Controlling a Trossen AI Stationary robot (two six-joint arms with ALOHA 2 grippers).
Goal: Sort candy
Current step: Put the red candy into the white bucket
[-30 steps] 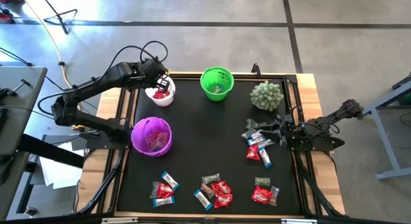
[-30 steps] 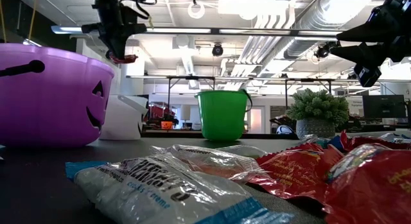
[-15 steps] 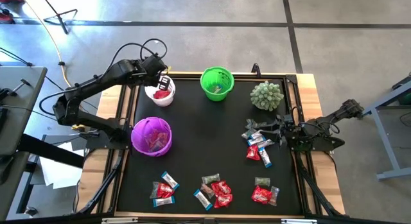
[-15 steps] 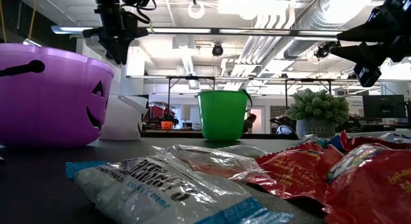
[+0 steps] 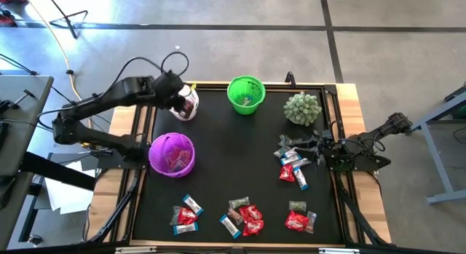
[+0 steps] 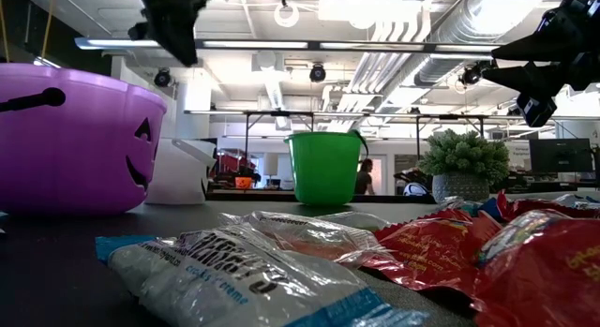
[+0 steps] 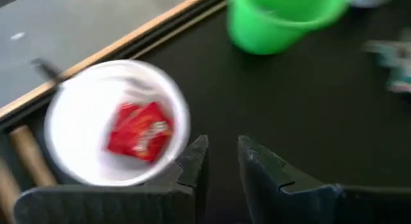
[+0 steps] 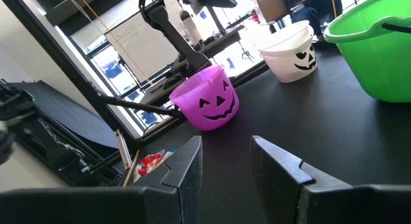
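Note:
A white cup (image 5: 188, 108) at the table's far left holds a red candy (image 7: 138, 131). My left gripper (image 7: 223, 160) hovers open and empty above the cup's side, and it also shows in the high view (image 5: 182, 100). A purple bucket (image 5: 172, 153) stands nearer on the left, and a green bucket (image 5: 246, 94) stands at the far middle. My right gripper (image 5: 312, 146) is open and empty, raised beside a small pile of candy (image 5: 291, 165) at the right. More candy lies in three groups along the near edge (image 5: 244, 217).
A potted pale-green plant (image 5: 302, 108) stands at the far right, behind my right gripper. The middle of the black mat (image 5: 233, 159) is bare. A raised black metal frame (image 5: 142, 116) borders the mat. Candy fills the foreground of the low view (image 6: 253, 271).
My left gripper held a red candy above the white cup. It has let go, and the candy now lies in the cup. The gripper has then risen. My right arm has kept still.

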